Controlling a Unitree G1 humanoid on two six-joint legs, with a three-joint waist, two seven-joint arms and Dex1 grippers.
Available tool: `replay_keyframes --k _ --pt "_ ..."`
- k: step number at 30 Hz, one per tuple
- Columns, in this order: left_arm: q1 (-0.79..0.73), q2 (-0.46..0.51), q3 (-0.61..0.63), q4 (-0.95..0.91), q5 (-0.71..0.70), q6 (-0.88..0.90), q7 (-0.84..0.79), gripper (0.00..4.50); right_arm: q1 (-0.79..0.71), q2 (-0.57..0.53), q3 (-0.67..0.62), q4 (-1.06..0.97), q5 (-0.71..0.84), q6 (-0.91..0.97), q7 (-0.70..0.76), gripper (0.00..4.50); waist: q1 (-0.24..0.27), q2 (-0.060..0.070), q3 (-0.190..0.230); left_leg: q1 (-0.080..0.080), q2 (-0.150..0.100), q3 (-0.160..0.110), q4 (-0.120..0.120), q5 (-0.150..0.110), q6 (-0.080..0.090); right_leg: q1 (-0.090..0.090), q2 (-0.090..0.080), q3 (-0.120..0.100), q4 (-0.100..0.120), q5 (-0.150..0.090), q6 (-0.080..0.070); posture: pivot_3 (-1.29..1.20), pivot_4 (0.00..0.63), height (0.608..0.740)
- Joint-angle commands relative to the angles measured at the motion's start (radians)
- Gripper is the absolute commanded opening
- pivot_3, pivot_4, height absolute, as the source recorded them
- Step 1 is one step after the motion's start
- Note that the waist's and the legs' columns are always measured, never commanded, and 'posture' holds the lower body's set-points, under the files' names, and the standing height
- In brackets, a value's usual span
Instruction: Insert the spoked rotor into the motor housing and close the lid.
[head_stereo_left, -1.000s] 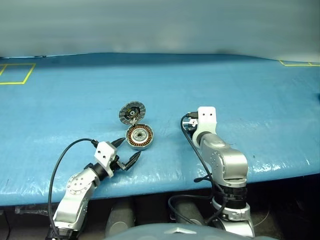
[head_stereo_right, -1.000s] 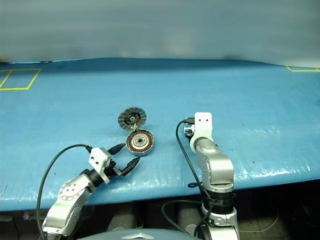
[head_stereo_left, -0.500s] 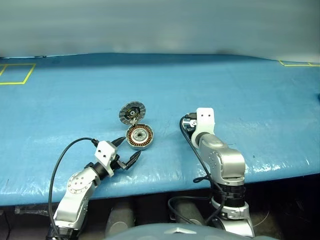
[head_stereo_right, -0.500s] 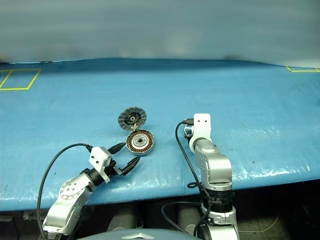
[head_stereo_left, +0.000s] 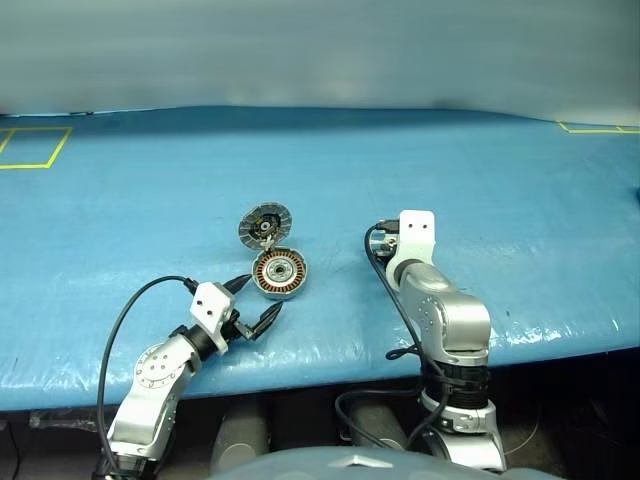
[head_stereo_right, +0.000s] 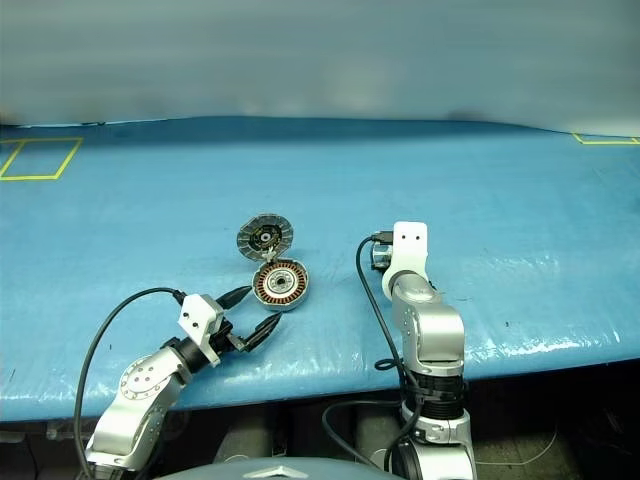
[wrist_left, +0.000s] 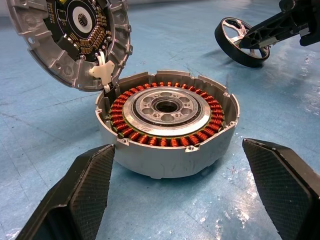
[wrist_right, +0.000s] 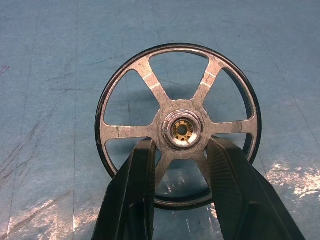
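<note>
A blue-covered tabletop, marked with yellow tape outlines at its far left and far right corners, carries a small motor being put together near its front edge. The motor housing, a grey metal cup ringed with copper coils around a silver hub, sits a little left of centre close to the front edge, its hinged lid standing open on the far side with its inner face showing. The left gripper rests just beside the housing on the front-edge side, its two black fingers spread wide on either flank of the cup and touching nothing. To the right, well apart from the housing, the right gripper has its fingers reaching through the spoked rotor, straddling two spokes below the hub; whether they are truly clamped on those spokes cannot be told. In the left wrist view the rotor appears propped on edge on the blue cover at the fingertips. The risks from here, as a judgement: a hold on two thin spokes may let the wheel swing or slip on the lift; a tilted rotor could jam on the housing wall or scrape the coils; and the upright lid could be knocked shut by the arm crossing over
</note>
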Motion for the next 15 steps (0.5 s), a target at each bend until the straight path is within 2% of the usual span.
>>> replay_keyframes --k 1,6,9,15 --pt "0.005 -0.002 0.003 -0.019 0.005 -0.015 0.004 4.50 -0.017 -0.044 0.037 -0.072 0.028 0.024 0.067 1.19 0.000 0.000 0.000 0.000 0.000 0.000 0.000 0.000 0.000 0.000 0.000 0.000 0.000 0.000 0.000 0.00 0.150 0.740" --pt "0.009 0.001 0.022 -0.019 0.015 -0.036 0.022 4.50 -0.105 -0.250 0.212 -0.199 0.145 0.116 0.313 1.18 -0.004 0.002 0.001 -0.001 0.000 0.001 0.000 0.000 0.000 -0.002 0.000 0.001 0.000 0.000 0.000 0.00 0.150 0.740" --pt "0.009 0.001 0.029 -0.016 0.020 -0.049 0.026 4.50 -0.170 -0.377 0.346 -0.240 0.162 0.064 0.427 1.18 -0.001 0.002 0.001 0.000 0.000 0.000 -0.001 0.000 0.000 -0.002 0.001 0.000 0.001 0.000 -0.001 0.00 0.150 0.740" --pt "0.009 0.000 0.036 -0.011 0.030 -0.074 0.029 4.50 -0.232 -0.439 0.517 -0.217 0.172 -0.158 0.598 1.18 0.001 0.001 0.001 -0.002 -0.001 0.000 -0.002 0.000 0.000 -0.002 0.001 0.000 0.000 -0.001 -0.002 0.00 0.150 0.740"
